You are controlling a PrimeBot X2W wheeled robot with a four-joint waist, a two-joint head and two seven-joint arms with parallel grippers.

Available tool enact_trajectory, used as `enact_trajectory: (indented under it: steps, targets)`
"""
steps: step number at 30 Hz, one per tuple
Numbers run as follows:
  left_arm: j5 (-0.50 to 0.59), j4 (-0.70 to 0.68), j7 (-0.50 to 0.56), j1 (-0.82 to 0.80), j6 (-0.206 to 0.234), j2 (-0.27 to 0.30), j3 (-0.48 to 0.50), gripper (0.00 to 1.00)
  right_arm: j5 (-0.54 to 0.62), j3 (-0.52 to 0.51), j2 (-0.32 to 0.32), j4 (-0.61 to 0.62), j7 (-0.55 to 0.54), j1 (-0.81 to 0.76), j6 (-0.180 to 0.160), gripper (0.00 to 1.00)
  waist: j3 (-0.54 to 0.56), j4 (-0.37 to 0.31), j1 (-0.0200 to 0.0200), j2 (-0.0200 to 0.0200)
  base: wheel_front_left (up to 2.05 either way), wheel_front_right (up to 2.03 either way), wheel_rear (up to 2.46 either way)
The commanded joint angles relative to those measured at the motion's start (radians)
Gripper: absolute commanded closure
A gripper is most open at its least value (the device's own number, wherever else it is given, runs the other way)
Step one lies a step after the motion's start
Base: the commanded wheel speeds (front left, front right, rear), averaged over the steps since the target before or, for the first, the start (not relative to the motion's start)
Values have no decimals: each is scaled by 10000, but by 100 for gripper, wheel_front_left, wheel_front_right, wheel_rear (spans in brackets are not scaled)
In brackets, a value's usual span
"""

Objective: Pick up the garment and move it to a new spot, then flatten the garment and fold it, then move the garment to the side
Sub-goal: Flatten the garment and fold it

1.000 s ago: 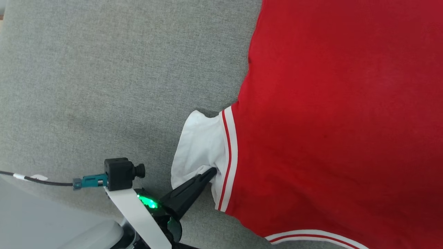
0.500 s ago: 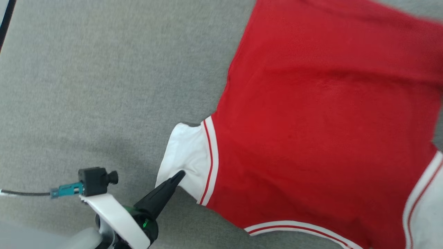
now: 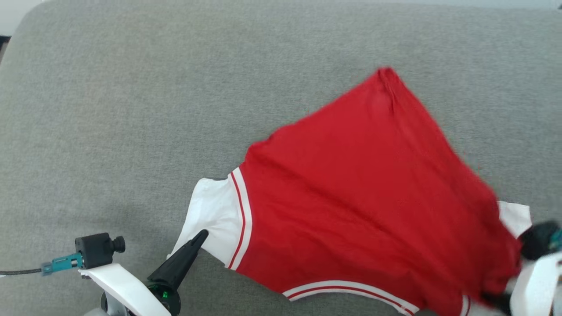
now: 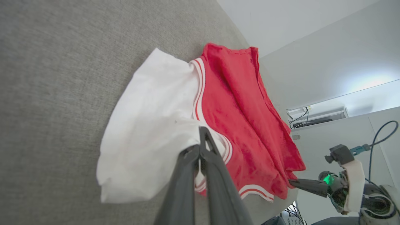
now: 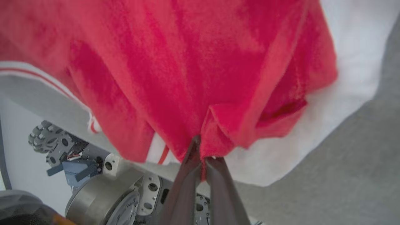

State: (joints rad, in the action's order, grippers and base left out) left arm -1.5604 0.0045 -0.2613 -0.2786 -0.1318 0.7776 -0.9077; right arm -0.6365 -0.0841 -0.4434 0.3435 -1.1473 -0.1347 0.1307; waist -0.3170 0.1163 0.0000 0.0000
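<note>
Left gripper [image 3: 202, 234] pinching garment [image 3: 351, 210] sleeve, right gripper [image 5: 204, 150] seemingly its hem

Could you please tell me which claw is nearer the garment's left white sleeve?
Left. The left claw is shut on that sleeve; the right claw pinches red fabric at the opposite end of the garment.

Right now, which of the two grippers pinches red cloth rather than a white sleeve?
The right gripper: it is shut on a red fold of the garment. The left gripper is shut on a white sleeve instead.
</note>
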Motion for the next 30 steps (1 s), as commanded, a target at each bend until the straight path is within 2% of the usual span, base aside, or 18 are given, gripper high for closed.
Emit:
enact_trajectory:
  steps: [1, 9, 10, 11, 12, 18, 22, 26, 30]
  targets:
    - [-15, 29, -45, 164, 22, -37, 127, 100, -85, 138, 46, 112, -65, -269, 0, 100, 89, -111, 0, 0, 0, 0, 0]
    - [123, 55, -48, 368, 22, -36, 283, 100, -189, 818, 211, -45, 475, -572, 0, 100, 109, -271, 0, 0, 0, 0, 0]
    - [144, 56, -49, 376, 22, -27, 273, 100, -118, 775, 171, -28, 697, -437, 0, 66, 112, -273, 0, 0, 0, 0, 0]
    - [155, 58, -48, 371, 22, -21, 262, 100, -67, 680, 149, -28, 872, -327, 0, 12, 117, -271, 0, 0, 0, 0, 0]
    - [160, 52, -49, 361, 22, -28, 257, 100, -35, 617, 73, 38, 964, -302, 0, 0, 124, -263, 0, 0, 0, 0, 0]
    - [250, -17, -30, 209, 22, -160, 154, 100, -309, -509, -517, 1202, 903, 362, 0, 0, 49, -34, 0, 0, 0, 0, 0]
    - [359, -32, 40, -37, 23, -367, 16, 100, -129, -916, -894, 1213, 854, 1989, 0, 0, -148, 251, 0, 0, 0, 0, 0]
    - [476, -39, 148, -423, 23, -586, -127, 100, 572, -129, -986, 228, 1302, 4131, 0, 0, -485, 644, 0, 0, 0, 0, 0]
    - [494, -15, 276, -842, 23, -840, -321, 100, 1125, 1006, -785, -1385, 1795, 5919, 0, 0, -815, 1070, 0, 0, 0, 0, 0]
